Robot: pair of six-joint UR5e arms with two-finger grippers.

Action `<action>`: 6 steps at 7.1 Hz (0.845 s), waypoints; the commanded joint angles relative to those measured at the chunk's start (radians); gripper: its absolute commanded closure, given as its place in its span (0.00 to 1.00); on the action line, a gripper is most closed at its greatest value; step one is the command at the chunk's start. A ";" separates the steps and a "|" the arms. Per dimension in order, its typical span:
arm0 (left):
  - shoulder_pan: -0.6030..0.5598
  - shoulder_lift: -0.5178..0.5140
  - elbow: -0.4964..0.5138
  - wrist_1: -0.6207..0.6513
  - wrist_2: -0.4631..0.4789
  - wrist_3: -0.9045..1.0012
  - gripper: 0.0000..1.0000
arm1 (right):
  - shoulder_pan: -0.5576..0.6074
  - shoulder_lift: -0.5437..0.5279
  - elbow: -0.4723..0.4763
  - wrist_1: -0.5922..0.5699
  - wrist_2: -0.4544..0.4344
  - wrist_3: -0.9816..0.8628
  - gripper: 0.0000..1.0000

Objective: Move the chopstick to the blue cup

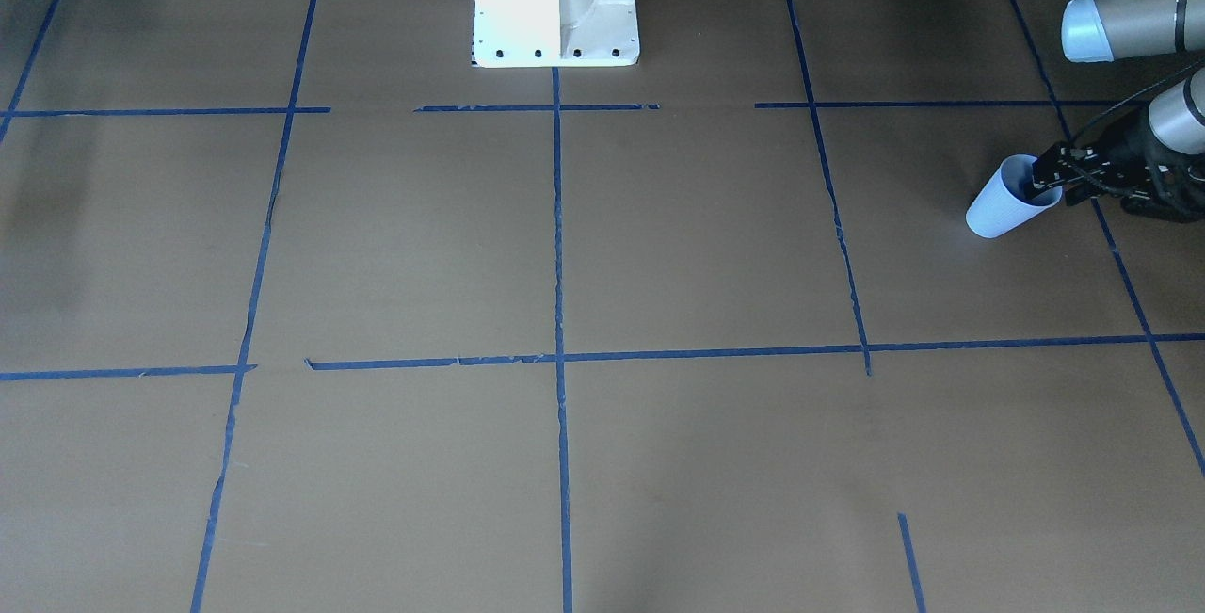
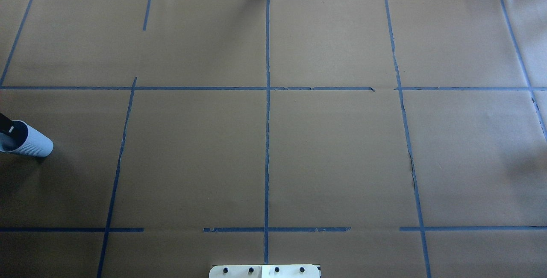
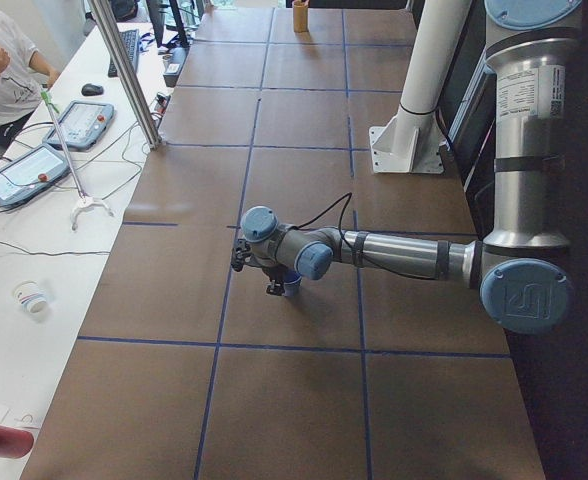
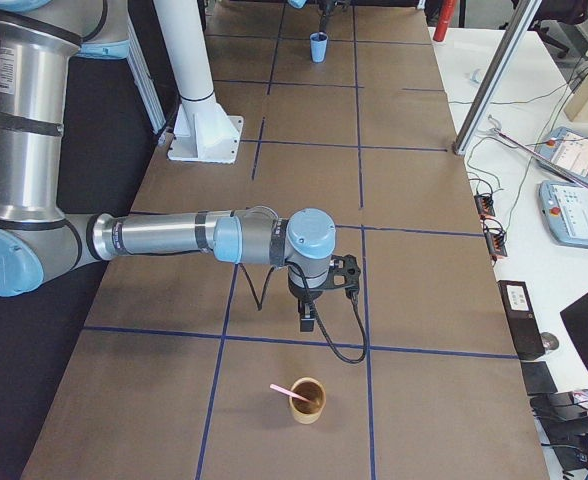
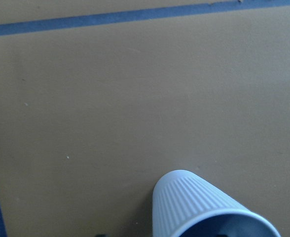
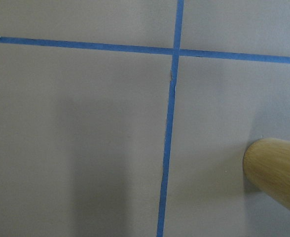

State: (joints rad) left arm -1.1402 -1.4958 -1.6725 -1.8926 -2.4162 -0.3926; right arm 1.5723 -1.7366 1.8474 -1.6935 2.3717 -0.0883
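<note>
blue cup [image 1: 1000, 210]: one
tan cup [image 4: 308, 403]: one
chopstick [image 4: 284, 391]: one
robot arms [image 3: 394, 255]: two
control tablets [image 3: 84, 125]: two
white pedestal [image 1: 555, 1]: one

Thin, pale pink chopstick [image 4: 286, 391] leans in the tan cup [image 4: 308, 413] on my right, its top poking out. Ribbed blue cup [image 1: 1000, 206] stands rim up, far on my left.
</note>
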 commanded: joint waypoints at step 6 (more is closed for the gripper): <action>0.115 -0.228 -0.214 0.013 0.003 -0.574 1.00 | 0.000 -0.003 -0.008 -0.002 0.008 0.002 0.00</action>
State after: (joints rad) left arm -1.0845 -1.6494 -1.8199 -1.8810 -2.4189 -0.7969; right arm 1.5724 -1.7393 1.8387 -1.6950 2.3756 -0.0847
